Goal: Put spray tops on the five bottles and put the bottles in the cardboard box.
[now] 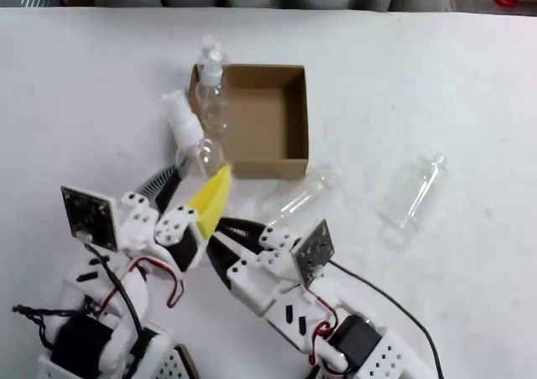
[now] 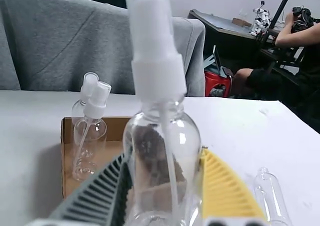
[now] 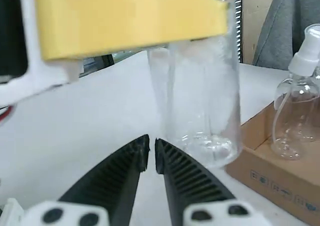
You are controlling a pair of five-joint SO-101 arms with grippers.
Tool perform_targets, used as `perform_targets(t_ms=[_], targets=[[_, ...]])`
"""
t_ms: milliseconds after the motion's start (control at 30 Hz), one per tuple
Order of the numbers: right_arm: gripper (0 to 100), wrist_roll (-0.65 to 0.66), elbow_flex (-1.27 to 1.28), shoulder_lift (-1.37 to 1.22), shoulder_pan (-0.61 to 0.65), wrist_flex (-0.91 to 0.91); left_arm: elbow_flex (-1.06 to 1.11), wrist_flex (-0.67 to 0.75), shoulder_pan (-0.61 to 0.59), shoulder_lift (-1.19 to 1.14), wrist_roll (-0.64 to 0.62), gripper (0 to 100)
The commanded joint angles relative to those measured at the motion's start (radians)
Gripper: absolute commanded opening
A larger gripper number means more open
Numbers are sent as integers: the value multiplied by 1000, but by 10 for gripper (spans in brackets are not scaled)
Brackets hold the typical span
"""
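My left gripper (image 1: 201,168), with one yellow and one grey finger, is shut on a clear bottle (image 2: 162,151) that carries a white spray top (image 2: 155,41). The bottle (image 1: 200,151) hangs tilted just off the cardboard box's (image 1: 294,119) near left corner. Two more topped bottles (image 1: 211,85) stand inside the box against its left wall. My right gripper (image 3: 151,147) has its black fingers shut on nothing, low and close in front of the held bottle (image 3: 200,101). Two clear bottles without tops lie on the table, one (image 1: 302,196) in front of the box and one (image 1: 415,190) to its right.
The box's right half is bare cardboard (image 1: 268,123). Both arms (image 1: 277,287) crowd the near edge of the white table (image 1: 436,77). A grey chair back (image 2: 60,46) stands beyond the far edge.
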State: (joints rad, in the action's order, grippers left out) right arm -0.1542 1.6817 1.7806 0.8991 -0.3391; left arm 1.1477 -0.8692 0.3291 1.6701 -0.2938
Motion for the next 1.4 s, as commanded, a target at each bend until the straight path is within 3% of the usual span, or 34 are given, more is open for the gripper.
perform_targets(t_ms=[0, 300, 600, 933, 1367], targets=[[15, 8, 6, 13, -38, 7, -20, -17, 13, 28, 43, 21], [15, 11, 6, 13, -36, -1, -8, 72, -31, 21, 83, 21], [15, 11, 6, 13, -36, -5, 20, 396, -193, -259, 84, 21], [15, 12, -64, 13, -36, -170, 20, 674, -202, -565, 81, 22], [15, 12, -64, 13, -36, -179, 43, 945, -202, -878, 81, 22]])
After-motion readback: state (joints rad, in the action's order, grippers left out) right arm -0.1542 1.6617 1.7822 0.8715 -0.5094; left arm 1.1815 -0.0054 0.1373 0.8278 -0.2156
